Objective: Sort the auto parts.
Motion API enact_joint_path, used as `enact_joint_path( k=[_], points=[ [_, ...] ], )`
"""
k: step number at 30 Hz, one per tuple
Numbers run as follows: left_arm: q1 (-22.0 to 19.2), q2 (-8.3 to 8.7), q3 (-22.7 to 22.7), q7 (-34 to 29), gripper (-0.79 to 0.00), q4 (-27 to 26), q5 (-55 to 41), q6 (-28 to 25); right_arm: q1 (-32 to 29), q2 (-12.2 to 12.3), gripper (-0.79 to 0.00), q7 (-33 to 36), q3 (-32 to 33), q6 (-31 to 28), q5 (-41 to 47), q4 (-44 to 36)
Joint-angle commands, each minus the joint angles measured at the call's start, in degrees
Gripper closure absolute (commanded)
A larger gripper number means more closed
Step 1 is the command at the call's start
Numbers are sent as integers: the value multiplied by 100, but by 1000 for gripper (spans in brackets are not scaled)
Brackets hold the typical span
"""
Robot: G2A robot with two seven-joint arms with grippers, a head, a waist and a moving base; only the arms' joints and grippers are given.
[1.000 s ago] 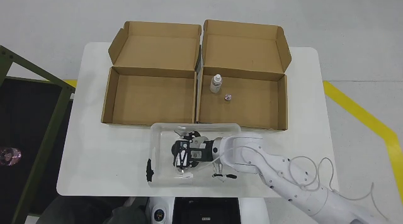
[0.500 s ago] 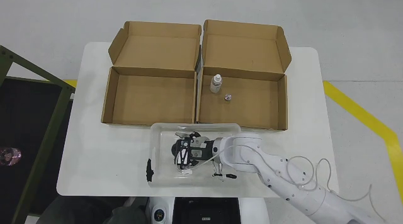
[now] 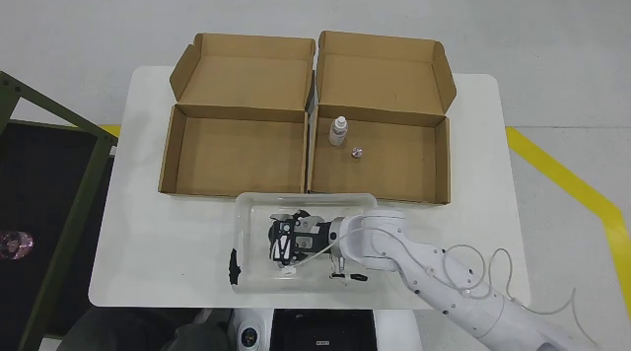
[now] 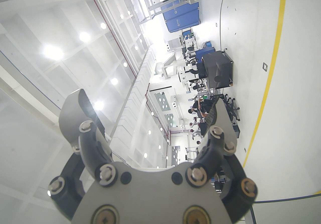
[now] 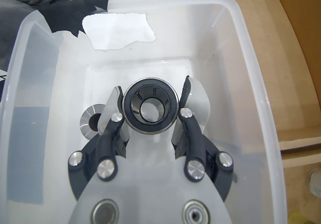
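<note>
A black cylindrical bearing with a steel rim stands on end in the clear plastic bin. My right gripper is down in the bin with one finger against each side of the bearing, shut on it. In the top view the same gripper sits in the bin's left half. A small silver bushing lies just beside one finger. A white bottle and a small metal part rest in the right cardboard box. My left gripper points out across the hall, open and holding nothing.
The left cardboard box holds nothing. Both boxes stand just behind the bin with their lids open toward the back. Black tape hangs at the bin's front left corner. A torn white label sticks to the bin's wall.
The right arm has shifted a little inside the bin, its gripper edging slightly toward the boxes. The bottle, the metal part and the boxes have not moved.
</note>
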Motion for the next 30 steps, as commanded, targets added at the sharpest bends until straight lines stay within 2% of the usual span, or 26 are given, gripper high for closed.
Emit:
enact_joint_path(
  k=[1, 3, 5, 7, 9, 30],
  points=[
    [0, 0, 0, 0, -785, 0, 0, 0, -6, -10, -391, 6, 4, -17, -1, 18],
    [0, 0, 0, 0, -785, 0, 0, 0, -14, -19, -376, 9, 14, -27, 2, 30],
    [0, 0, 0, 0, -785, 0, 0, 0, -20, -28, -311, 17, 28, -38, 1, 35],
    [0, 0, 0, 0, -785, 0, 0, 0, -28, -33, -188, 14, 49, -47, 0, 32],
    [0, 0, 0, 0, -785, 0, 0, 0, -37, -37, 0, 10, 76, -72, 13, 9],
    [0, 0, 0, 0, -785, 0, 0, 0, -90, -28, 0, -373, 591, -244, 165, -731]
  ],
)
